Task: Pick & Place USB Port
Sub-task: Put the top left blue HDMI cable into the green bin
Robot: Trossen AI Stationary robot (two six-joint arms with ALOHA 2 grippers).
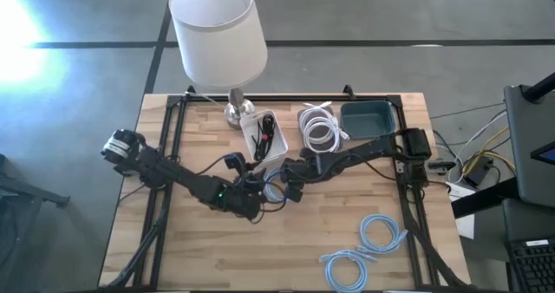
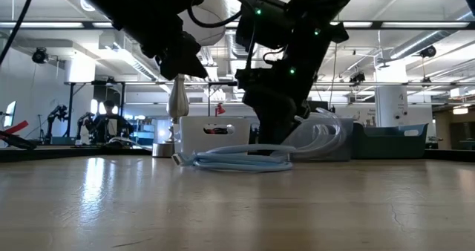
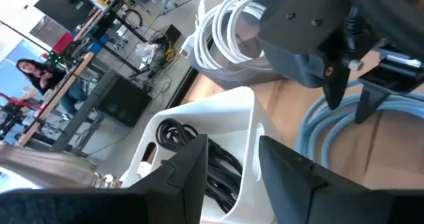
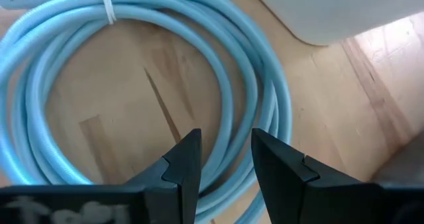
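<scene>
- Light blue cable coil (image 4: 132,85) lies flat at table centre (image 1: 273,189); no clear long axis.
- Right gripper (image 4: 225,164) directly above coil's strands, jaws parted, holding nothing.
- Left gripper (image 3: 232,168) beside the coil, jaws parted, empty.

Premises: an open-plan robotics lab or workshop. Exposed ceiling with strip lights (image 2: 415,39), rows of benches (image 2: 44,148) carrying equipment, a seated person (image 2: 110,121) at a far station, further rigs (image 3: 99,25) beyond the wooden table (image 1: 347,232).
</scene>
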